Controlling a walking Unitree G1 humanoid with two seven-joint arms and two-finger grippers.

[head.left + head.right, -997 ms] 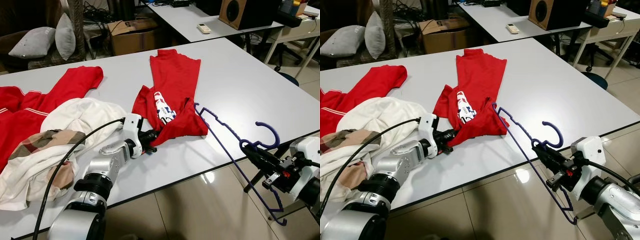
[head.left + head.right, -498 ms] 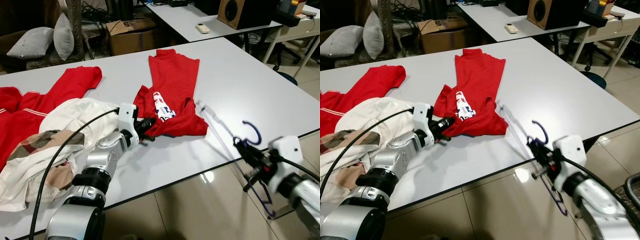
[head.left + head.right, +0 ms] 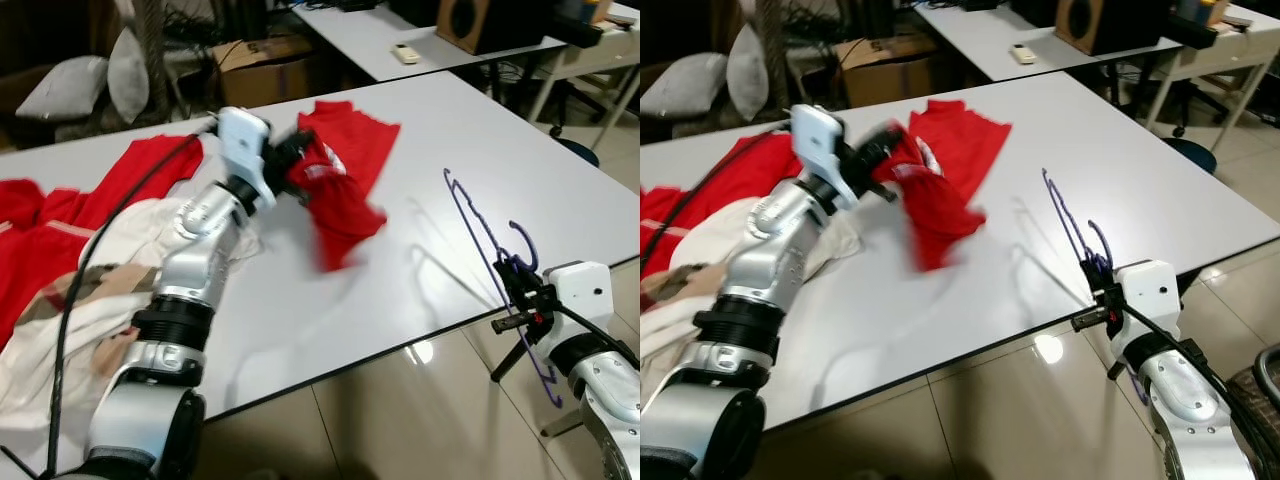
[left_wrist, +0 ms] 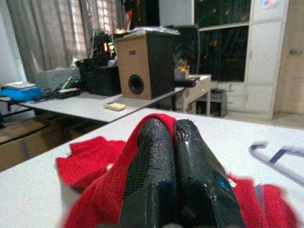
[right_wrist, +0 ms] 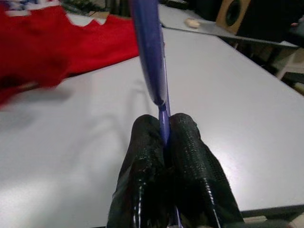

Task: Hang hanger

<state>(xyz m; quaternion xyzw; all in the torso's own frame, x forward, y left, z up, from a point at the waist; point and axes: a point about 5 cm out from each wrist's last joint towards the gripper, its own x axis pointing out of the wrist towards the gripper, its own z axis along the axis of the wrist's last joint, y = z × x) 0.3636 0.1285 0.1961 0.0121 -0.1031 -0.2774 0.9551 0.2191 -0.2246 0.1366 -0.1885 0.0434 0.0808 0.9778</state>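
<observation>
White table [image 3: 560, 150] carried clothes. Left gripper [image 3: 290, 160], fingers pinched together, lifted one red garment [image 3: 335, 195] above it; right gripper [image 5: 164, 135], clamped at the table's near edge, held one purple hanger [image 3: 480, 225].

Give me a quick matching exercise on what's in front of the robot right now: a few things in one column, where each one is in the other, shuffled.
Things:
1. red garment
2. purple hanger
3. speaker
4. cardboard box

Places:
A. on the floor beyond the white table
B. pinched in the right gripper at the table's near edge
C. on the far desk
D. lifted off the table by the left gripper

Pairs: 1-D, 2-B, 3-C, 4-A
</observation>
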